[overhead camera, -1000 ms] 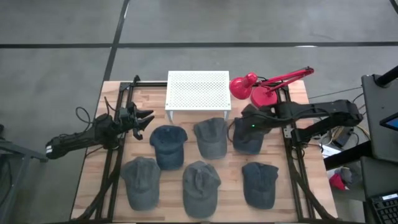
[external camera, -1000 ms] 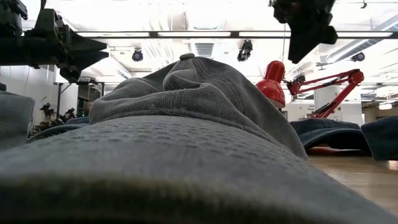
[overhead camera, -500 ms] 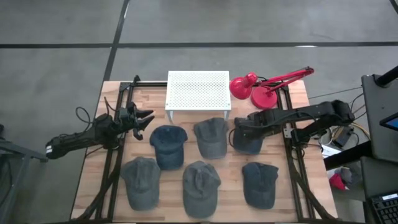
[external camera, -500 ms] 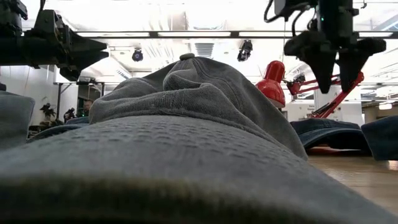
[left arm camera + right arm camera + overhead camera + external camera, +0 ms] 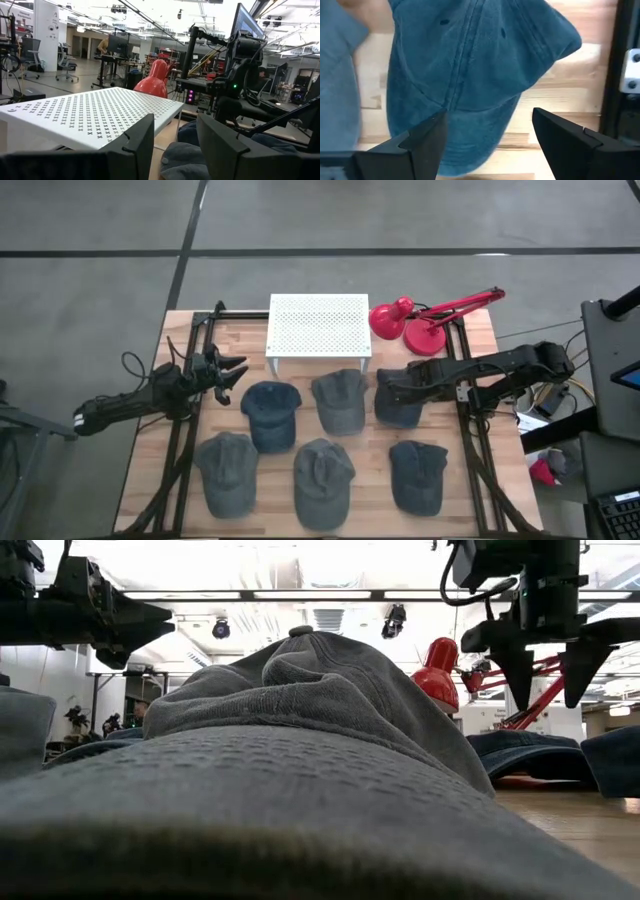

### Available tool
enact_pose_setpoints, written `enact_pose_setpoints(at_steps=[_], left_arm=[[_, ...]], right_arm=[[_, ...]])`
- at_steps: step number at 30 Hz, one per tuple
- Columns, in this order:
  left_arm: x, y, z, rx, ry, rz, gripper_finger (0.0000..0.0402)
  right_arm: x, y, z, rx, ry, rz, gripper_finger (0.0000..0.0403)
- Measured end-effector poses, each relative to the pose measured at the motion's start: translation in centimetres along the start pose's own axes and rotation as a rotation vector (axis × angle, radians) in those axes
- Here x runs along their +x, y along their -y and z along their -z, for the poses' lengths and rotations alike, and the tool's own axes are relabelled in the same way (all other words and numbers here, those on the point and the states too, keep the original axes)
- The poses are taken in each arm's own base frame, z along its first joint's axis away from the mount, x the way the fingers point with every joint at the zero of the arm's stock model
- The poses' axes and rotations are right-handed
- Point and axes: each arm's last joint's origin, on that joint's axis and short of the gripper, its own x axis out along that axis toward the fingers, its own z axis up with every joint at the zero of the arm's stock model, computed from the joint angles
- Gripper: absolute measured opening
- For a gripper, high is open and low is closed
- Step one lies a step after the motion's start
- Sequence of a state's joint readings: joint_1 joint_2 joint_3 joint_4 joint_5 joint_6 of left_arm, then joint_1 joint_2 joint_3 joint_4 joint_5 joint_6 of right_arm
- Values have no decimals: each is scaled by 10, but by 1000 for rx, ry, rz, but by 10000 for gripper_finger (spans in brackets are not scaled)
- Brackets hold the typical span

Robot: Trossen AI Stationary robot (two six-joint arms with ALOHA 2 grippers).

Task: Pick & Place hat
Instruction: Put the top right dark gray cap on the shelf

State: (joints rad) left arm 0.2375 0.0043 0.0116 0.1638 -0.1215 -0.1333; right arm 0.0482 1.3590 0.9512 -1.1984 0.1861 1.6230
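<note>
Several grey-blue hats lie crown up in two rows on the wooden table. My right gripper (image 5: 385, 387) hovers open above the far row's right-hand hat (image 5: 402, 412). Its fingers point down and touch nothing. In the right wrist view that hat (image 5: 470, 75) lies below the spread fingers (image 5: 420, 145). In the low view the right gripper (image 5: 547, 675) hangs above the hats at the right. My left gripper (image 5: 235, 372) waits open at the table's left side, level, above the wood.
A white perforated stand (image 5: 319, 325) stands at the far middle, with a red desk lamp (image 5: 415, 320) to its right. Black rails (image 5: 185, 430) run along both sides of the table. The near middle hat (image 5: 300, 760) fills the low view.
My right gripper has come down toward the far right hat and has opened further, from a little open to more than half open. The hats have stayed where they were.
</note>
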Motion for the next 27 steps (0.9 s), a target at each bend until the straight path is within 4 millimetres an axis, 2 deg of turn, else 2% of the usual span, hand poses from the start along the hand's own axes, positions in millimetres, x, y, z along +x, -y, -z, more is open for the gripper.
enact_pose_setpoints(at_steps=[11,18,23,27], left_arm=[[0,0,0,0,0,0,152],[0,0,0,-6,1,0,152],[0,0,0,-23,0,0,152],[0,0,0,-25,0,0,152]], right_arm=[[33,1,-16,125,74,-41,322],[69,5,-20,196,78,-122,331],[86,15,-16,222,76,-105,320],[90,18,-15,218,75,-101,281]])
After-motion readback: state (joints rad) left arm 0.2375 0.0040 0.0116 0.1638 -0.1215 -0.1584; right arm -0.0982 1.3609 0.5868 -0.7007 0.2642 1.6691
